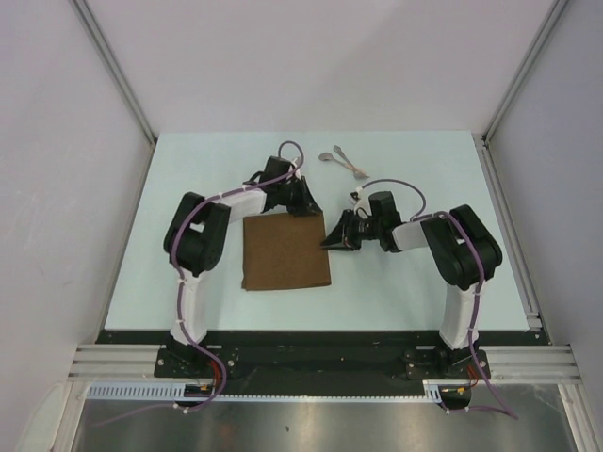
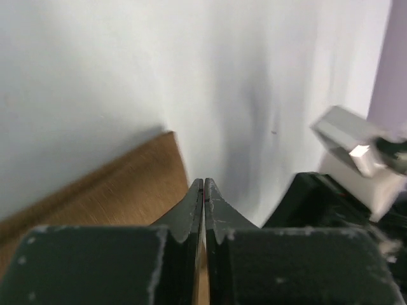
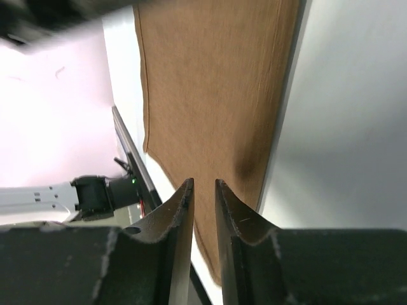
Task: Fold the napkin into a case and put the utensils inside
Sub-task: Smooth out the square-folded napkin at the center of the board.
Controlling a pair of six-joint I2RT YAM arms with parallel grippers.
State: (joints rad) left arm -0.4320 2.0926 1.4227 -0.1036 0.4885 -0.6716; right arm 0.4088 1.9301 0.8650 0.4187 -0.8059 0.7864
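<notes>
I see the napkin point(image 1: 285, 252) lying flat mid-table, nearly square. It is slightly longer from 9 to 3, with its edges square to the table point(image 1: 132, 235). The utensils point(image 1: 344, 162) sit at 1 o'clock from it, well apart near the far edge. They lie close together with their long axes running roughly 10 to 4. My left gripper point(image 2: 203, 183) is at the napkin's 12 o'clock edge near the far right corner, jaws pressed together. No cloth is caught. My right gripper point(image 3: 203, 184) hangs over the 3 o'clock edge, jaws a narrow gap apart and pinching nothing. The table is pale mint, boxed by white walls point(image 1: 311, 66), with a metal rail point(image 1: 122, 360) at 6 o'clock
</notes>
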